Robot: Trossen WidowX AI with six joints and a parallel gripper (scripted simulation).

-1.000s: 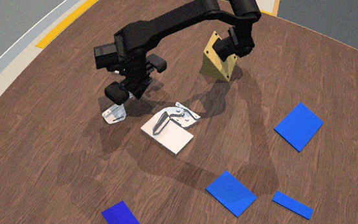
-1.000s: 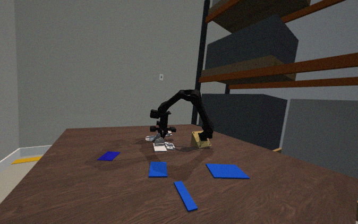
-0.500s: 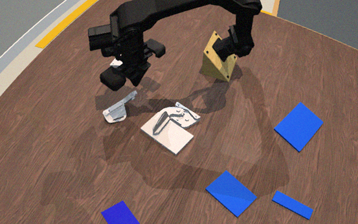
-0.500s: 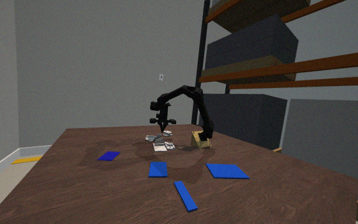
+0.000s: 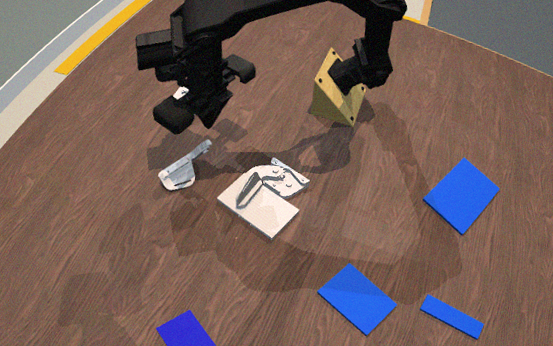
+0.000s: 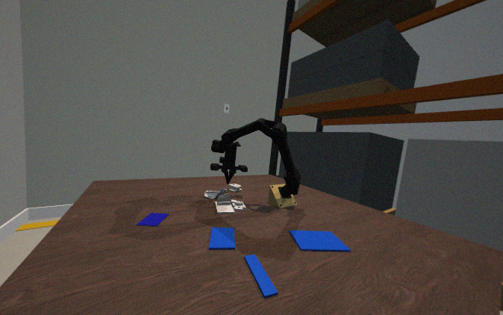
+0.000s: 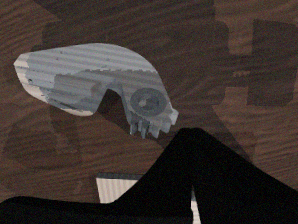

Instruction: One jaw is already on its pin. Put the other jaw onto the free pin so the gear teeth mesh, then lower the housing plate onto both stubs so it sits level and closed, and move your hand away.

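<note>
"Where's the loose jaw?"

"I have the toothed jaw (image 5: 179, 179) (image 6: 211, 194) (image 7: 110, 62) on the table (image 5: 82, 215) (image 6: 93, 269) (image 7: 30, 175), apart from the white block (image 5: 274, 217) (image 6: 225, 210) (image 7: 107, 189). It's pale grey and curved, with a broad blade, a round hub and stubby gear teeth."

"And my fingers?"

"The fingers (image 5: 208, 123) (image 6: 228, 182) are shut tip to tip with nothing between them, hanging above the table near that jaw."

"How much is done?"

"Little, I'd judge. Your brief puts one jaw on its pin; I can't confirm the seat from here. A grey upright piece (image 5: 248, 190) (image 6: 224, 198) leans over the flat, squared block, beside a rounded white plate-like part (image 5: 293, 190) (image 6: 239, 204) with small raised details. The second jaw isn't on, so no teeth mesh."

"The housing plate?"

"Possibly the small pale piece (image 5: 181, 93) (image 6: 235, 187) lying apart, partly hidden from above by the arm. Fitting it, levelling it and backing off all remain. I'd open and line up on the loose jaw first."

"Anything farther out?"

"Thin, smooth blue panels (image 5: 461, 195) (image 6: 320, 240), a narrow blue strip (image 5: 452, 316) (image 6: 260, 275) and a yellowish wedge mount (image 5: 331, 107) (image 6: 277, 201) under the arm. The table has streaky brown wood grain."
</note>
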